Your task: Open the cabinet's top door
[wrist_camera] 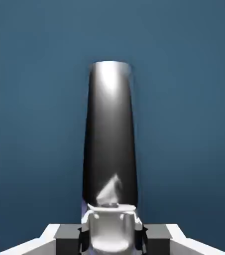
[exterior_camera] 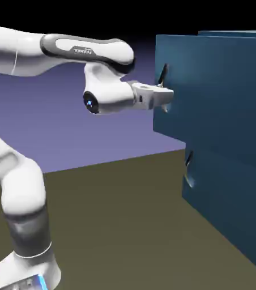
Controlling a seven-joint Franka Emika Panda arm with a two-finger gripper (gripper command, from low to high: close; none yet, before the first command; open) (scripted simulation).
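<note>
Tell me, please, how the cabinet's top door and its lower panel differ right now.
The top door stands swung out ahead of the lower panel, which sits flush. The gripper is shut on the top door's handle; the lower panel's handle is untouched. Both are flat and teal-blue.

White arm (exterior_camera: pixel 17 187), grey bands, blue light

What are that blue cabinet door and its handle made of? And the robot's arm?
It's a rendered scene, so only looks. The top door: flat matte teal, like painted board, no grain or shine. Its handle: dark polished metal, judging by the bright highlights. The arm: glossy white shell, probably plastic, with grey bands. The gripper, shut on the handle, looks pale grey metal.
</note>
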